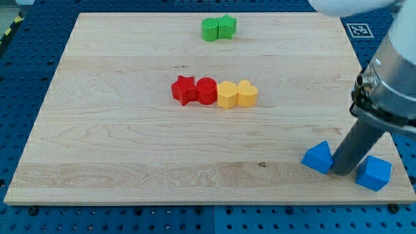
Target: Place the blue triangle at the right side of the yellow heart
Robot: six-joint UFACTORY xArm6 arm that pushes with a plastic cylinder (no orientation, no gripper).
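Observation:
The blue triangle [318, 156] lies near the board's lower right corner. My tip [342, 173] rests on the board just right of it, touching or nearly touching, between it and a blue cube [374, 172]. The yellow heart [247, 93] sits at the board's middle, the right end of a row of touching blocks. The triangle is far below and to the right of the heart.
Left of the heart in the row are a yellow hexagon-like block [227, 95], a red cylinder [207, 90] and a red star [184, 90]. Two green blocks [218, 28] touch each other at the top middle. The wooden board [117, 149] ends just below my tip.

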